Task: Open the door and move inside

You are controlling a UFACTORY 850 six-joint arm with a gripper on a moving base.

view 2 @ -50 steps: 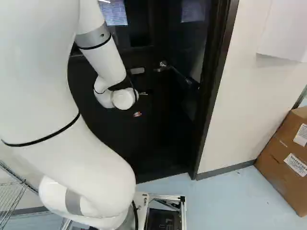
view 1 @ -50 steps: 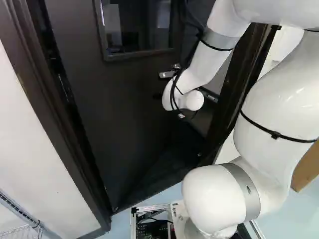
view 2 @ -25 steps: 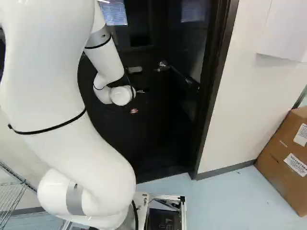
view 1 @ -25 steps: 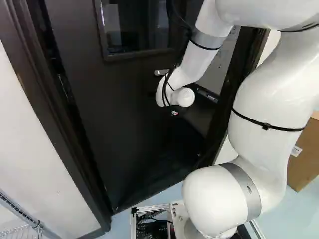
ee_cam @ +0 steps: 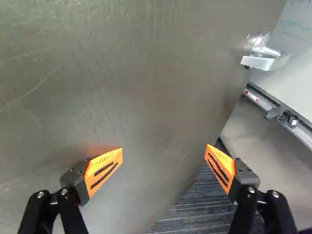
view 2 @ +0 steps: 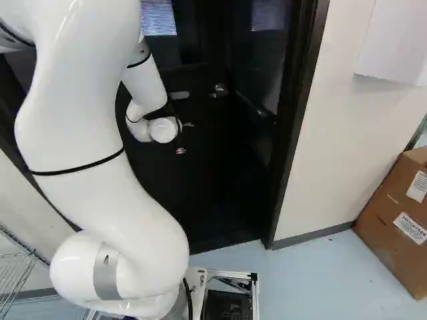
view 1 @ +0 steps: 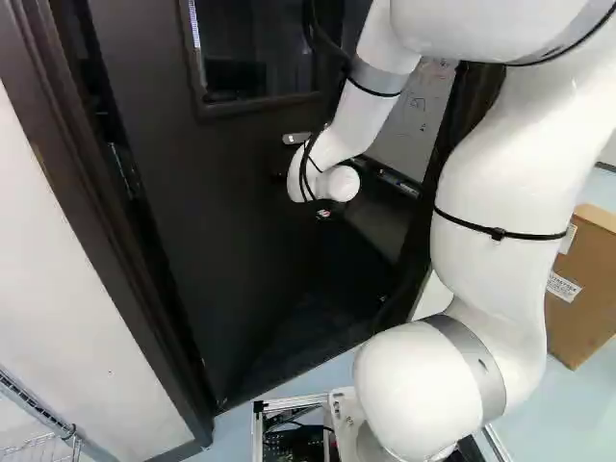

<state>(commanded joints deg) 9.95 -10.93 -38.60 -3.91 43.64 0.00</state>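
The dark door [view 1: 231,212] stands partly open in the left and centre of the left base view, and a gap along its free edge gives a view of the whiteboard [view 1: 419,111] beyond. In the wrist view the door's near face fills most of the space ahead of the jaws, which are spread wide with nothing gripped between their orange pads [ee_cam: 103,170]; whether a pad touches the door, I cannot tell. The lever handle [ee_cam: 265,62] sits near the free edge, ahead of the jaws and off to one side, apart from them. The white arm [view 1: 500,192] rises at the right of the left base view, its wrist in front of the door, below the window [view 1: 255,58]. A cardboard box [view 2: 393,227] stands at the right of the right base view, and a wire rack [view 2: 15,277] shows at its lower left
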